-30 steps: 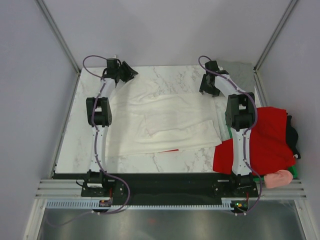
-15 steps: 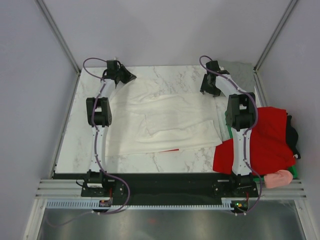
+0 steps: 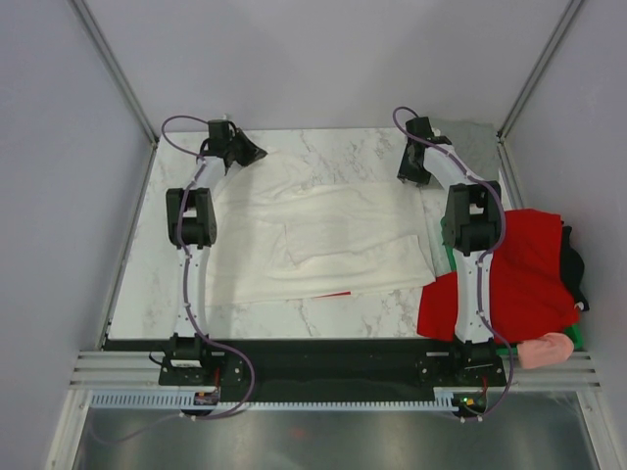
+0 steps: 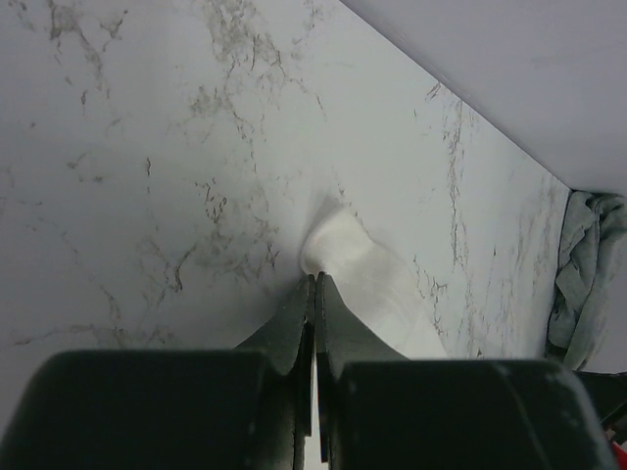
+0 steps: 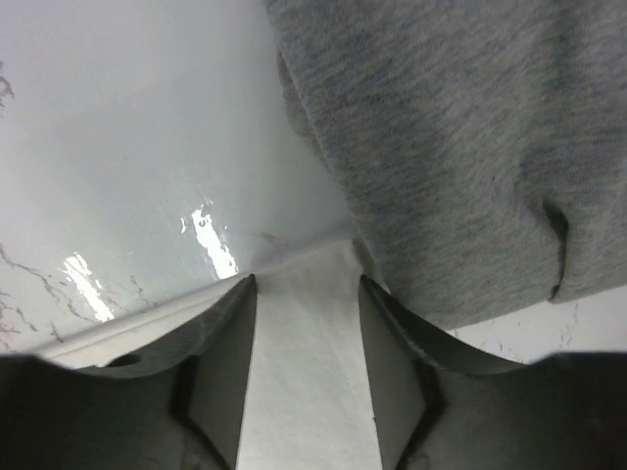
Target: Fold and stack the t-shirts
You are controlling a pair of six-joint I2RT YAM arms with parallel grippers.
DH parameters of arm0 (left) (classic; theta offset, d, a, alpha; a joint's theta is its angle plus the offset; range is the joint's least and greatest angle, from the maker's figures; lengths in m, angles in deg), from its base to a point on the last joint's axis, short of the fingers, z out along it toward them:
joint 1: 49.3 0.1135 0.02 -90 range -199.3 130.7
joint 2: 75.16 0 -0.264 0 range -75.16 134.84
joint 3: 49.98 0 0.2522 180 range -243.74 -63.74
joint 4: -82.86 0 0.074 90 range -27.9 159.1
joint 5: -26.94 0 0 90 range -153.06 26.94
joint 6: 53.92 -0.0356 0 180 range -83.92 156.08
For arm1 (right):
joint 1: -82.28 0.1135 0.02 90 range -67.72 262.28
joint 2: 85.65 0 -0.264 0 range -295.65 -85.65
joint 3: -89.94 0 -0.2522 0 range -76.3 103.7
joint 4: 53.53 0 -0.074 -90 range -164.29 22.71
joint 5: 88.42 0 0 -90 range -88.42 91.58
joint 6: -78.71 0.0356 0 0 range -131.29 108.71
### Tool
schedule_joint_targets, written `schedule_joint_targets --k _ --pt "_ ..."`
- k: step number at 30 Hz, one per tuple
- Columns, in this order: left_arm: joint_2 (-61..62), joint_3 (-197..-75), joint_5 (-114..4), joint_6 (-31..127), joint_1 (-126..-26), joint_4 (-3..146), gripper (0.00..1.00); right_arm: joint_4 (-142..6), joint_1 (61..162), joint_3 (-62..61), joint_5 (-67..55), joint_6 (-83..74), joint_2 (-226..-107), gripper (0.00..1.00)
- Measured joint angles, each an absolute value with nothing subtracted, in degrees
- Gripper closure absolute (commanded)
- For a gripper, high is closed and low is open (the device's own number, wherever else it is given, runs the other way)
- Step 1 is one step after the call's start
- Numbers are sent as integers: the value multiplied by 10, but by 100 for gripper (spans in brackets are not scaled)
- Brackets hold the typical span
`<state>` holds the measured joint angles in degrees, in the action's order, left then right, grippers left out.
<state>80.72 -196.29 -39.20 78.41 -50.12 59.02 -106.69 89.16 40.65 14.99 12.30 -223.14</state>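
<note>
A large white t-shirt lies spread on the marble table, with a sliver of its red panel showing at the near edge. My left gripper is shut on its far left corner, seen in the left wrist view with white cloth poking past the tips. My right gripper is at the far right corner; in the right wrist view its jaws are closing on a thick band of white cloth. A grey folded t-shirt lies just beyond it.
The grey t-shirt sits in the far right corner. A red t-shirt, a black one and a pink one are heaped over the green crate at the right edge. Enclosure walls stand close on three sides.
Both grippers have barely moved, and the white shirt's corners have stayed in place. The shirt's far edge is unchanged.
</note>
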Motion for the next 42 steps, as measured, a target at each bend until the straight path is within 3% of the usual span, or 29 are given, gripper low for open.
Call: schedule_joint_targets --k 7,13,20,31,42 --pt "783 -1916 -384 784 -498 612 98 -1061 892 410 145 126 -2236 86" --pt "760 -1888 -384 784 -496 606 98 -1057 892 407 135 131 -2235 100" --pt "654 -1797 -384 776 -491 586 98 -1057 891 381 113 131 -2215 100" --pt "263 -1477 -438 728 -478 598 98 -1049 892 190 105 120 -2063 100" --pt "23 -1234 -500 705 -478 581 98 -1023 891 139 100 118 -1985 100"
